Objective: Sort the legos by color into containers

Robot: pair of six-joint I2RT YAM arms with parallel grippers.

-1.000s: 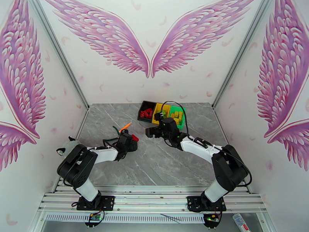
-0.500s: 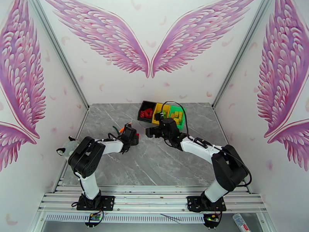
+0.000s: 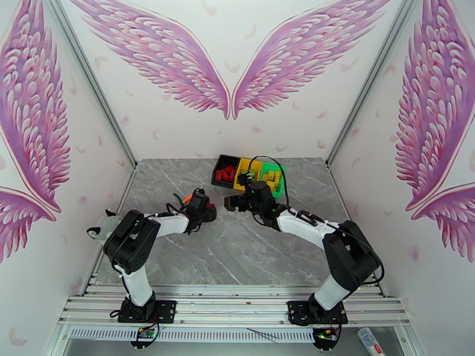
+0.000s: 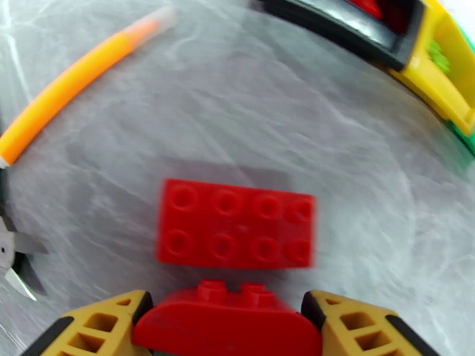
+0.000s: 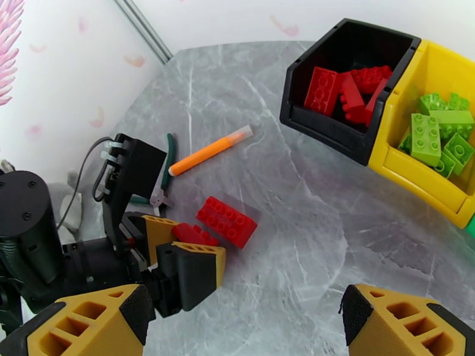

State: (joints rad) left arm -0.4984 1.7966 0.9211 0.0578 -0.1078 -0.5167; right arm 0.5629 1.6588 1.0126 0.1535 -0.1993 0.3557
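Left gripper (image 4: 225,311) is clamped on a small red brick (image 4: 237,332), and just ahead a red eight-stud brick (image 4: 236,231) lies flat, studs up, long side across the fingers, bare table (image 5: 332,244) all round, right gripper (image 5: 246,312) gaping wide, black bin (image 5: 323,130) holding red bricks (image 5: 344,93), yellow bin (image 5: 415,180) holding green bricks (image 5: 440,133).

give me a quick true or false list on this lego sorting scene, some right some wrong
1. The left claw grips a small red brick. True.
2. The red eight-stud brick lies in the black bin. False: it lies on the table, just ahead of the left claw.
3. The yellow bin holds green bricks. True.
4. The right claw is shut on a brick. False: it is open and empty.
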